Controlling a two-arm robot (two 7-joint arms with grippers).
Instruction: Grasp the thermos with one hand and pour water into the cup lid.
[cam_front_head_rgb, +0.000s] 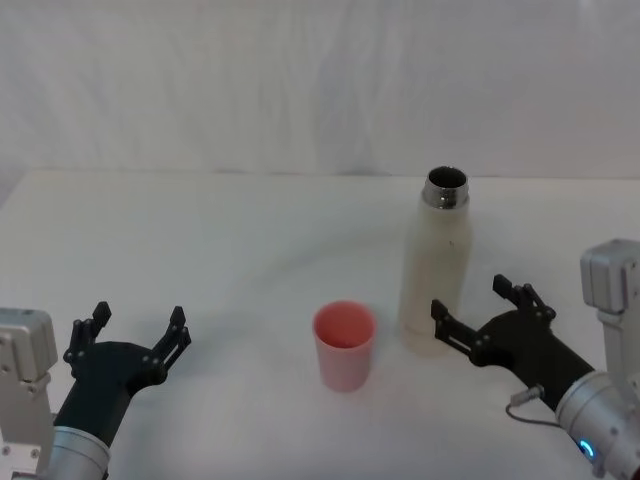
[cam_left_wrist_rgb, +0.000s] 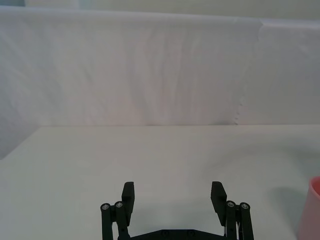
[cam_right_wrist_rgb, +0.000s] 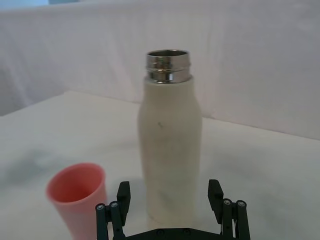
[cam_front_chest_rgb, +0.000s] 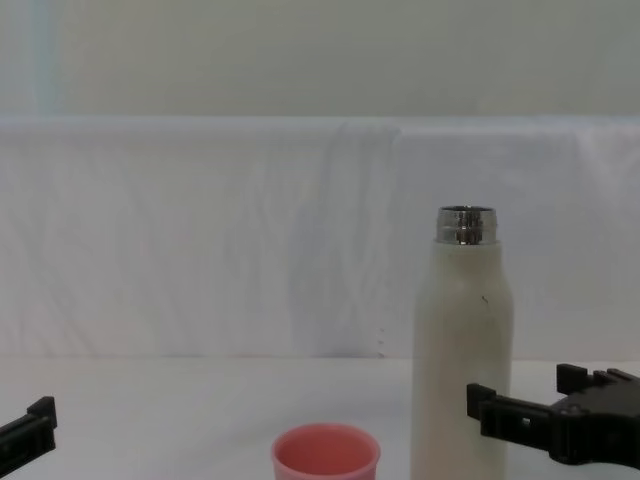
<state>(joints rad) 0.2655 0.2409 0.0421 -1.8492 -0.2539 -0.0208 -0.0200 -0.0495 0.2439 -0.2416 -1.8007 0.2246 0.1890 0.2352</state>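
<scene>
The cream-white thermos (cam_front_head_rgb: 435, 262) stands upright on the white table, its steel neck uncapped; it also fills the middle of the right wrist view (cam_right_wrist_rgb: 170, 145) and rises at the right of the chest view (cam_front_chest_rgb: 463, 350). The pink cup lid (cam_front_head_rgb: 344, 345) stands upright just left of it and nearer me (cam_right_wrist_rgb: 77, 197) (cam_front_chest_rgb: 326, 452). My right gripper (cam_front_head_rgb: 478, 306) is open, just right of the thermos's base with its fingers pointing at it, apart from it (cam_right_wrist_rgb: 170, 192). My left gripper (cam_front_head_rgb: 138, 328) rests open at the lower left, far from both (cam_left_wrist_rgb: 172, 195).
A white cloth backdrop (cam_front_head_rgb: 320, 80) hangs behind the table's far edge. The white tabletop (cam_front_head_rgb: 220, 250) stretches bare between my left gripper and the cup lid and behind the cup lid.
</scene>
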